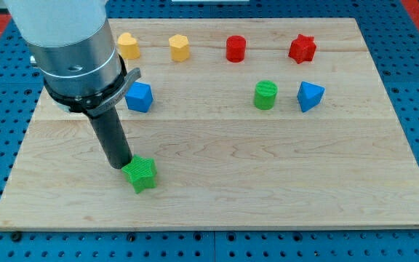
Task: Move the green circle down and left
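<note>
Blue perforated bench plate surrounds a pale wooden board (268,182) on which eight small blocks are spread. Along the view's top edge stand a yellow block (128,45), a yellow hexagonal block (180,47), a red cylinder (236,49) and a red star (302,49); a second row holds a blue block (139,97) on the left, the green circle (265,94) right of centre, and a blue block (310,95) just beside it. The green circle is the block to be moved, and open board lies down and to its left, apparently giving it a free path. A green star-like block (141,173) sits alone near the view's bottom left. The arm descends from the view's top left, its rod tilted slightly rightward; my tip (124,167) rests on the board against the green star's upper left edge, well apart from the green circle. No fingers exist on this rod, so nothing is gripped.
</note>
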Available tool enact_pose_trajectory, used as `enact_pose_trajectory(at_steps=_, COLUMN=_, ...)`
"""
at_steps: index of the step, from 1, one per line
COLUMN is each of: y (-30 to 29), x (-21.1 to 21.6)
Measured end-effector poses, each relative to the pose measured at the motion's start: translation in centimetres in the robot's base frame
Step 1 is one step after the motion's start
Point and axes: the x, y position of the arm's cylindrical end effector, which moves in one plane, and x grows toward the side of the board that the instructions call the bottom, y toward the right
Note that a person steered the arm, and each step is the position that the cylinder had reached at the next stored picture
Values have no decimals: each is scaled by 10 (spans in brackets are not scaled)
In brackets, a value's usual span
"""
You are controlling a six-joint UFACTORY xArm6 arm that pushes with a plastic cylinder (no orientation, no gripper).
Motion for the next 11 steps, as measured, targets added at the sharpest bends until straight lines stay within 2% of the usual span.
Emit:
enact_pose_trajectory(at_steps=1, y=36, x=18)
enact_pose_trajectory(at_steps=2, y=32, x=-8)
enact_pose_trajectory(at_steps=3, y=138, x=-75)
enact_pose_trajectory(at_steps=4, y=135, x=-113)
enact_pose_trajectory(at_steps=5, y=163, x=-151)
enact_pose_trajectory(at_steps=6, y=226, x=-166)
enact_pose_trajectory(at_steps=8, y=259, x=-127)
enact_pose_trajectory(at_steps=10, y=272, x=-27)
enact_pose_trajectory(at_steps=11, y=248, x=1)
